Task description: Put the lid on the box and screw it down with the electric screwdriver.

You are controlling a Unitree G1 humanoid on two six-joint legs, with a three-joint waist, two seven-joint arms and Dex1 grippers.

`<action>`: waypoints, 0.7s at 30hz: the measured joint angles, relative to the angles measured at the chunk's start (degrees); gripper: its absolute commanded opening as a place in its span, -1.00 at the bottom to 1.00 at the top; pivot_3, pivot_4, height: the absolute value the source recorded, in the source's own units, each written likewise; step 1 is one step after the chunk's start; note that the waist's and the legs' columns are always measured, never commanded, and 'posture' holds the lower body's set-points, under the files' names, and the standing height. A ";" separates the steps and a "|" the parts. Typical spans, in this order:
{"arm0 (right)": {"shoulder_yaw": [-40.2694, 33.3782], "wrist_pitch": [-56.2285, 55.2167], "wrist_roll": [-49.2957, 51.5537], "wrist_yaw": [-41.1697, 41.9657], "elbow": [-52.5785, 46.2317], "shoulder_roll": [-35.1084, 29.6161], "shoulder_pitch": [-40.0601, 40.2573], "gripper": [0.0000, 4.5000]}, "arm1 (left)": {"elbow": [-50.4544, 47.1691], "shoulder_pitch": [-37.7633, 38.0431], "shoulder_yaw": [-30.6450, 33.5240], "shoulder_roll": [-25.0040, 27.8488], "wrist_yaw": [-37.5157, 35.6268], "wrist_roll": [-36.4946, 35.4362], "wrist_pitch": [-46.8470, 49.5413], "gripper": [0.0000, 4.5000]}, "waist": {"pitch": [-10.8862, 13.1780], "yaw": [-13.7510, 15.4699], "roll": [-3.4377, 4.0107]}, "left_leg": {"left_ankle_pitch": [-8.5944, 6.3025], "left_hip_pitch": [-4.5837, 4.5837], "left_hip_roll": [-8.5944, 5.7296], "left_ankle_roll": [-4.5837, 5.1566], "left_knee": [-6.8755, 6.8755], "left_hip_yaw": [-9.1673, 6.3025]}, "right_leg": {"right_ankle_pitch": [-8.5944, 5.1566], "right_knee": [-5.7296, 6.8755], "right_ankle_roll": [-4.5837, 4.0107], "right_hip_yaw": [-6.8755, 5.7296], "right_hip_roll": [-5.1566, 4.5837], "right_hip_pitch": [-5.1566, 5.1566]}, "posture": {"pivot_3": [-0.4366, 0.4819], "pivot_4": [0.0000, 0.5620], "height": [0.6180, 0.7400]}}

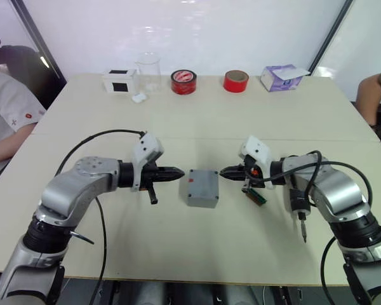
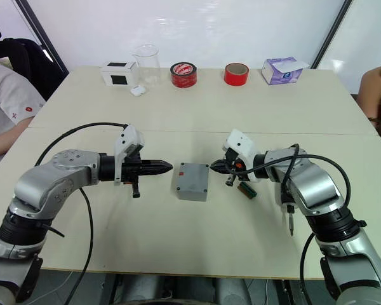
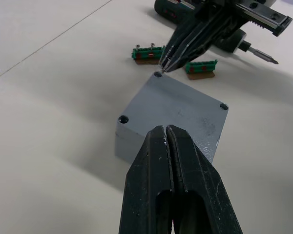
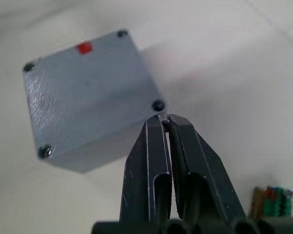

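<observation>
Screwdriver [image 1: 298, 208] lying near the desk's [image 1: 197, 248] front edge, under the right arm, bit toward the front. Box [image 1: 201, 188] at mid-desk with lid [image 4: 90, 90] already seated on top, red mark near the left edge. Left gripper [image 1: 180, 173] just beside the box, fingers [image 3: 173, 170] pressed together. Right gripper [image 1: 223, 171] at the opposite lid corner, fingers [image 4: 158, 146] pinching something tiny, maybe a screw. Green circuit board [image 1: 256, 196] near the right gripper. Farther back: white box [image 1: 120, 81], glass beaker [image 1: 148, 72], two red tape rolls [image 1: 183, 81], tissue pack [image 1: 282, 77].

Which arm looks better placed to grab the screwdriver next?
Probably the right: the electric screwdriver lies on the table just beside the right gripper, while the left gripper sits across the box.
</observation>
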 measured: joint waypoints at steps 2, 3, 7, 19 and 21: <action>0.09 -0.07 0.00 0.45 0.12 -0.02 -0.59 -0.97 | -0.04 0.56 0.00 -0.09 0.31 0.00 0.00 -1.00 | 0.00 -0.01 0.00 | 0.00 0.00 0.01 0.00 0.00 -0.01 | 0.00 0.00 0.00 -0.01 0.00 0.00 | -0.05 -0.47 1.00; 0.09 -0.07 0.01 0.60 0.13 -0.03 -0.76 -0.97 | -0.04 0.62 0.00 -0.09 0.40 0.00 0.00 -1.00 | 0.00 0.00 0.00 | 0.00 0.00 0.01 0.00 0.00 -0.01 | 0.00 0.00 0.00 0.00 0.00 0.00 | -0.05 -0.47 1.00; -0.27 0.64 0.70 0.95 0.11 -0.19 -1.07 -0.97 | -0.79 0.78 0.05 -0.09 0.77 -0.02 0.00 -1.00 | 0.00 0.10 0.00 | 0.00 -0.01 0.00 0.00 0.00 -0.01 | 0.00 0.00 0.00 0.00 -0.01 0.00 | -0.05 -0.47 1.00; -1.08 4.38 3.43 1.33 -0.02 -0.19 -3.98 -0.97 | -0.97 0.84 0.05 -0.24 1.45 -0.02 -0.01 -1.00 | 0.00 0.02 0.00 | 0.00 -0.01 0.00 0.00 0.00 -0.01 | 0.00 0.00 0.00 0.00 -0.01 0.00 | -0.05 -0.47 1.00; -1.08 4.48 3.60 1.35 -0.02 -0.19 -4.03 -0.97 | -0.97 0.95 0.05 -0.24 1.47 -0.02 -0.01 -1.00 | 0.00 0.04 0.00 | 0.00 -0.01 0.00 0.00 0.00 0.00 | 0.00 0.00 0.00 0.00 -0.01 0.00 | -0.05 -0.47 1.00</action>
